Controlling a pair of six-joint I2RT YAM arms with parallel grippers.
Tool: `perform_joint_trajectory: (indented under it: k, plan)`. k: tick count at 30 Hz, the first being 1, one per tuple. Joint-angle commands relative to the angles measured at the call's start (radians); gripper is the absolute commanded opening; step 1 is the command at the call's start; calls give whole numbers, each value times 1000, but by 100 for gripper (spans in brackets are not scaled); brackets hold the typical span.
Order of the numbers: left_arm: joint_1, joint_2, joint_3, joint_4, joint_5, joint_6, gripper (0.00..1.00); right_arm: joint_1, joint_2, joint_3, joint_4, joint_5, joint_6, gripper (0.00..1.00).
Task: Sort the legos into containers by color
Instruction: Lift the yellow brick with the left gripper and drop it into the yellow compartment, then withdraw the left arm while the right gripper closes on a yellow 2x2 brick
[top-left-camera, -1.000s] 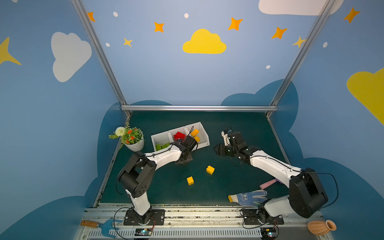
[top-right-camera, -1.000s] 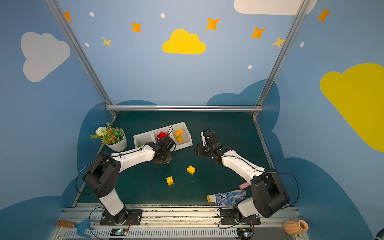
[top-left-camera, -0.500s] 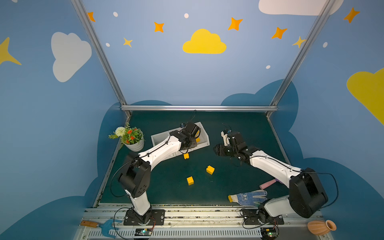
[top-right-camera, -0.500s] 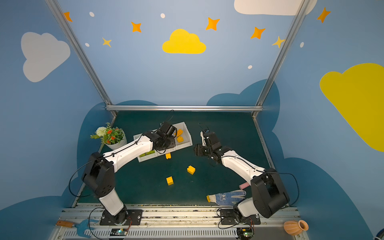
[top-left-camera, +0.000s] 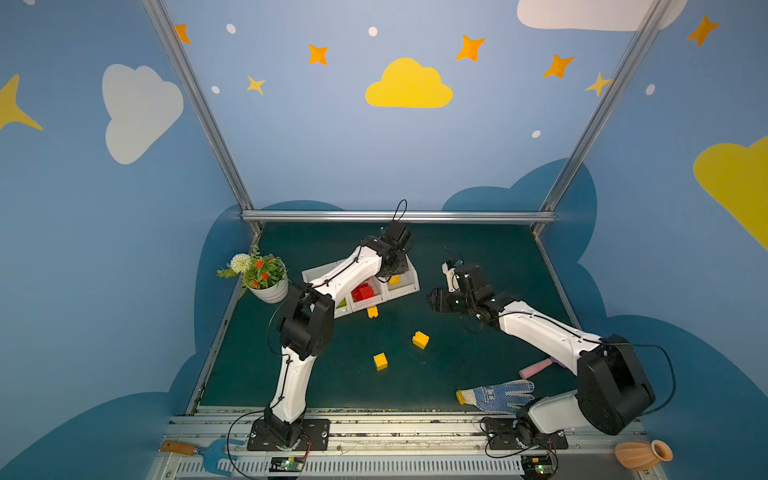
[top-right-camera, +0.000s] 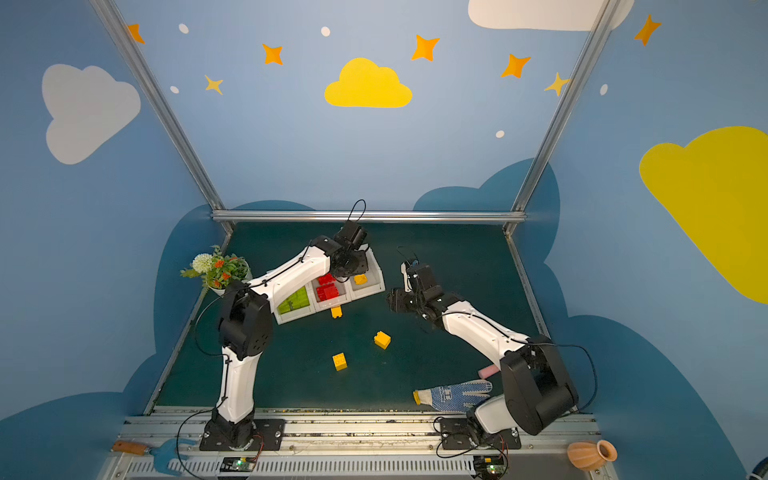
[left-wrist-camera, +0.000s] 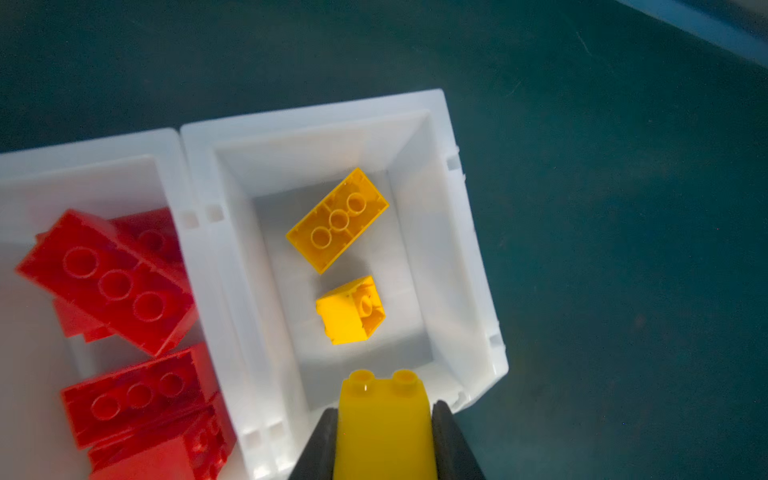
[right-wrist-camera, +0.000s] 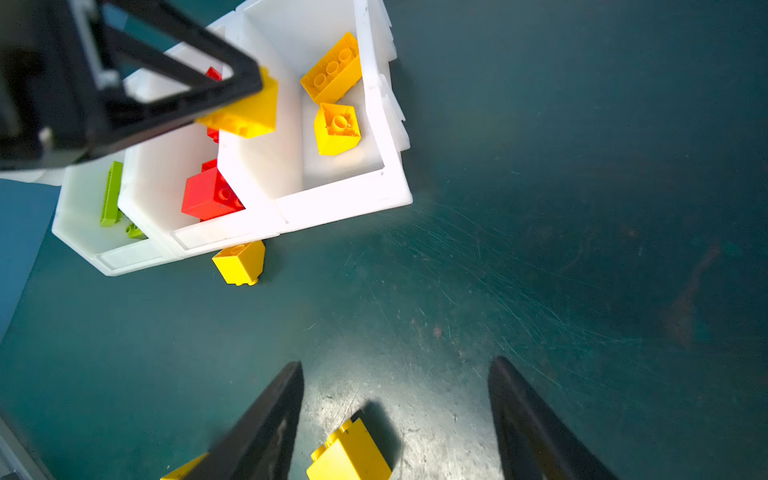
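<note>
Over end container (left-wrist-camera: 316, 112) rim | left gripper (left-wrist-camera: 383, 413) clamped on yellow lego (left-wrist-camera: 383, 444), studs facing container's interior | right gripper (right-wrist-camera: 397, 365) spread, empty, beside container | release looks near.

The dark green tabletop (top-left-camera: 353, 395) carries the three joined containers (top-left-camera: 405, 289), three loose yellow legos (top-left-camera: 420, 339), a potted plant (top-left-camera: 268, 291), a glove (top-left-camera: 498, 397) and a pink cylinder (top-left-camera: 535, 368).

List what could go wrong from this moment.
1. The left gripper holds its yellow brick near the rim of the yellow bin; released here, it may bounce out or into the red bin.
2. The loose brick right by the bins' front wall leaves little jaw room.
</note>
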Motion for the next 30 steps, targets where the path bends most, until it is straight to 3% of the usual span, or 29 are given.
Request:
perform_joint_trajectory:
  k: [1, 4, 8, 13, 20, 30]
  plan:
    - [23, 57, 82, -65, 27, 13, 29, 5, 12, -14, 14, -5, 7, 68]
    - [38, 110, 151, -92, 35, 15, 32, 6, 11, -14, 12, -5, 6, 68]
    - [44, 152, 225, -136, 27, 23, 43, 11, 17, -3, -6, -2, -3, 70]
    - [42, 97, 183, -103, 14, 19, 59, 46, 34, 26, -58, -6, -27, 76]
    - [44, -141, -103, 41, 12, 0, 70, 111, 17, 22, -145, 41, -41, 81]
    - [21, -536, -599, 241, 61, -86, 76, 196, 57, 14, -225, 47, -46, 83]
